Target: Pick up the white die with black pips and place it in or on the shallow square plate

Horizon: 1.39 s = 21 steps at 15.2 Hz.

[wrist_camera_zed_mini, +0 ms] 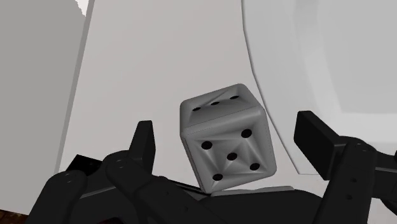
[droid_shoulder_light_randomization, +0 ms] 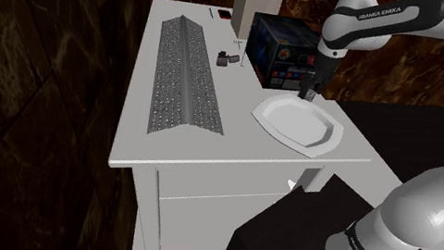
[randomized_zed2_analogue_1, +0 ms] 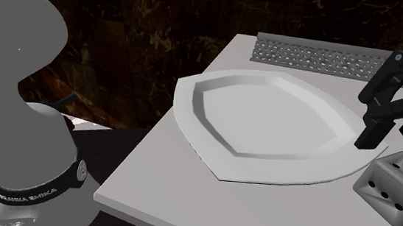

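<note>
Wrist view: my gripper (wrist_camera_zed_mini: 229,136) stands spread, with the pale die (wrist_camera_zed_mini: 228,143) between its fingers and neither one touching it. Nothing is grasped yet, so I judge that closing, lifting and placing all remain. In the second exterior view the die sits on the table (randomized_zed2_analogue_1: 150,178) at lower right, just beside the rim of the shallow square plate (randomized_zed2_analogue_1: 193,104).
</note>
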### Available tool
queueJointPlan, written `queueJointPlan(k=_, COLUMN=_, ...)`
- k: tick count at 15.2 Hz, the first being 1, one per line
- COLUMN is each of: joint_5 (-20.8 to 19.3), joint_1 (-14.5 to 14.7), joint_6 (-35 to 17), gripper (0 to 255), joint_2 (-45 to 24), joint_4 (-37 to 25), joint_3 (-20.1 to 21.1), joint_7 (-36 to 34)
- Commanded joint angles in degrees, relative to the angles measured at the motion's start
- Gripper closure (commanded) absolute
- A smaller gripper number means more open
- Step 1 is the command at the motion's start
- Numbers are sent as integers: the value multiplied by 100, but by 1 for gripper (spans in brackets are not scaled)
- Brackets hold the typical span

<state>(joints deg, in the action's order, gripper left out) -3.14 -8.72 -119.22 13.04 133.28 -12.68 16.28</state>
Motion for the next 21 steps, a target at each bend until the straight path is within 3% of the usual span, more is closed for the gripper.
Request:
queueJointPlan(k=1, joint_5=2, joint_1=1, joint_6=-16, gripper=0, joint_2=-8, joint_4=6, joint_3=0, joint_7=-1)
queueJointPlan(k=5, joint_5=2, joint_1=1, joint_6=-15, gripper=0, joint_2=-7, joint_4=6, joint_3=0, joint_7=-1)
queueJointPlan(k=6, joint_5=2, joint_1=1, joint_6=-15, gripper=255, joint_2=-7, joint_4=6, joint_3=0, joint_7=-1)
queueJointPlan(k=15, joint_5=2, joint_1=1, joint_6=-16, gripper=255, joint_2=-7, joint_4=6, joint_3=1, joint_7=-1)
queueJointPlan(k=21, joint_5=-15, joint_1=2, joint_6=464, gripper=255, joint_2=156, joint_4=-312, joint_3=28, joint_7=-21)
